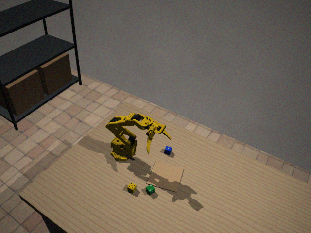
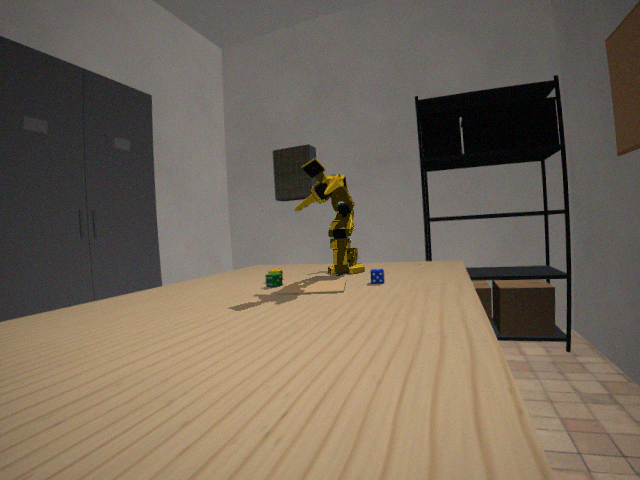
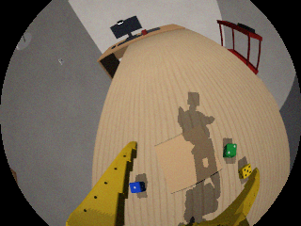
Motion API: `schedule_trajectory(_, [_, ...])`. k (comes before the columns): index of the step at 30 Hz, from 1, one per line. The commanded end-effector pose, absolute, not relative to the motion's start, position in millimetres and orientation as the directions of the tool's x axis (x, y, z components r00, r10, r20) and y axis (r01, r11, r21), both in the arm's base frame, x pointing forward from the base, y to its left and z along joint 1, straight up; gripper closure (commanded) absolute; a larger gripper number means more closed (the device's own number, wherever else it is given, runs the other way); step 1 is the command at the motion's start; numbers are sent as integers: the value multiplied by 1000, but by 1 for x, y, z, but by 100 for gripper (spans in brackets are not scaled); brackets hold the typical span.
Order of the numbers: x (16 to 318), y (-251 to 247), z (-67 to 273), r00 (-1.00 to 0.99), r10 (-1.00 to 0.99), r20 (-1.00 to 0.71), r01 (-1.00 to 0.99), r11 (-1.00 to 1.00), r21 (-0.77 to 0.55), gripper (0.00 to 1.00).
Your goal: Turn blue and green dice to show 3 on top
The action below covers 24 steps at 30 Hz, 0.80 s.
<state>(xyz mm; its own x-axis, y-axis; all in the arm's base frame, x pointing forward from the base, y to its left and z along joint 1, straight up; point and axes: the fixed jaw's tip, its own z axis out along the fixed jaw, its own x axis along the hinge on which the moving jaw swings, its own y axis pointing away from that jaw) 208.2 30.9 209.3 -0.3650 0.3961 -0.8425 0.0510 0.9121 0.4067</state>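
With the pincer (image 1: 160,145) (image 2: 305,188) (image 3: 195,181) mostly open and empty, the blue die (image 1: 167,150) (image 2: 377,276) (image 3: 136,187) below is best straddled squarely before closing.

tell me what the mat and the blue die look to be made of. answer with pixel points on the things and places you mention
The mat (image 1: 166,170) (image 2: 325,285) (image 3: 176,162): perhaps thin wood, card or cork, matte; it is plain tan, flat and shows no shine, so which one stays open.

The blue die (image 1: 167,150) (image 2: 377,276) (image 3: 136,187): probably hard plastic, evenly coloured, with crisp edges and pale pips.
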Motion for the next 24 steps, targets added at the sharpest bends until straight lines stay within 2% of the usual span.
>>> schedule_trajectory(1, [232, -3, 176, -430, 363, -827, 204, 931, 302, 37])
schedule_trajectory(7, [228, -55, 110, -588, 387, -711, 402, 902, 158, 51])
schedule_trajectory(9, [228, -55, 110, -588, 387, -711, 402, 902, 158, 51])
schedule_trajectory(17, [203, -89, 60, -686, 455, -567, 513, 856, 65, 63])
schedule_trajectory(24, [198, -93, 52, -699, 469, -540, 528, 848, 52, 65])
